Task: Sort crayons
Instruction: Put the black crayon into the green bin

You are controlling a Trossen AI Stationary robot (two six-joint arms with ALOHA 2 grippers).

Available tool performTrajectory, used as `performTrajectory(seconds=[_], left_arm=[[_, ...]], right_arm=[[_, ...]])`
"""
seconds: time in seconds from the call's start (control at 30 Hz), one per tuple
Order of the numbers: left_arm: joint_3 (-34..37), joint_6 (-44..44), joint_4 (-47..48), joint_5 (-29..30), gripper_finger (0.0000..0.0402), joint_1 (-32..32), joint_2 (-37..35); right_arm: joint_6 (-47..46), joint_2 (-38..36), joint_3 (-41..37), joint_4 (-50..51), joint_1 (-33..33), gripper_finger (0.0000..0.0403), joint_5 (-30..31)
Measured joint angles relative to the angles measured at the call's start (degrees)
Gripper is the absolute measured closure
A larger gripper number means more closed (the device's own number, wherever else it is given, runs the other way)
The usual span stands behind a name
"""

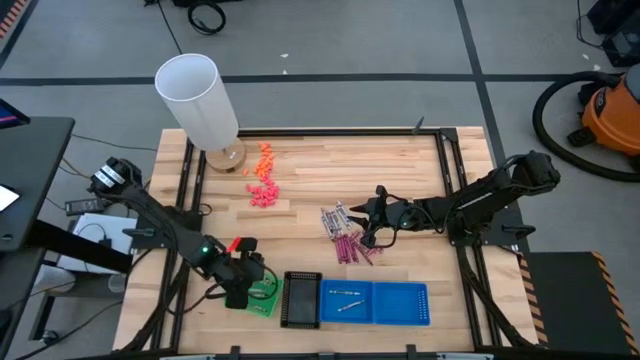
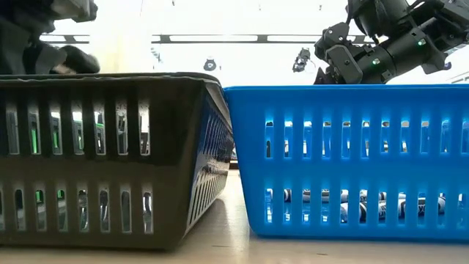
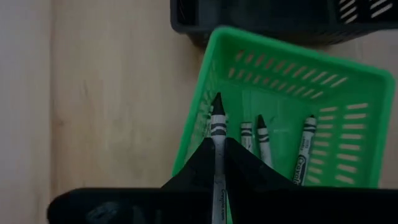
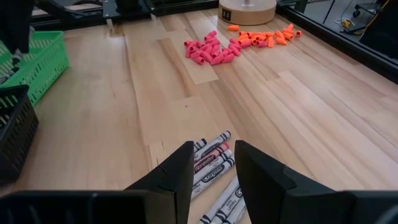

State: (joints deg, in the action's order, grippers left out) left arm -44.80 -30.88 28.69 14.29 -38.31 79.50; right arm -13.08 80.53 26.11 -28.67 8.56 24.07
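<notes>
Item: crayon sort, mid-run.

Left gripper (image 3: 217,163): lower left of the high view, over the green basket (image 3: 348,81); jaws clamped on a grey crayon (image 3: 217,124), tip forward over the basket's rim. Three more grey crayons (image 3: 263,140) lie inside.

Right gripper (image 4: 213,163): centre-right of the high view, jaws apart, poised well above the table by the loose pile of crayons (image 1: 344,236).

Blue tray (image 1: 375,303), bottom centre: apparently two crayons, though too small to be sure.

Step in hand: depositing a grey crayon. Next move calls for opening the left jaws over the basket; right must settle around a single stick.
</notes>
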Motion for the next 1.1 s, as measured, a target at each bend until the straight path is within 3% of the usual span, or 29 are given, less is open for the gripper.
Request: performTrajectory(seconds=[0.27, 0.5, 0.73, 1.1], left_arm=[[4.13, -1.48, -5.6, -0.04, 0.038, -0.26, -0.02], [6.89, -2.17, -8.29, -0.19, 0.0337, -0.26, -0.02], [6.79, -2.45, -9.2, -0.19, 0.0301, -0.12, -0.02], [1.08, 2.69, -9.27, 0.37, 0.0297, 0.49, -0.04]], right_arm=[[-0.22, 0.0, 0.0, 0.0, 0.02, 0.0276, -0.13], [-0.24, 0.0, 0.0, 0.01, 0.02, 0.0276, -0.15], [-0.24, 0.0, 0.0, 0.0, 0.02, 0.0276, -0.15], [-0.25, 0.0, 0.0, -0.1, 0.02, 0.0276, -0.17]])
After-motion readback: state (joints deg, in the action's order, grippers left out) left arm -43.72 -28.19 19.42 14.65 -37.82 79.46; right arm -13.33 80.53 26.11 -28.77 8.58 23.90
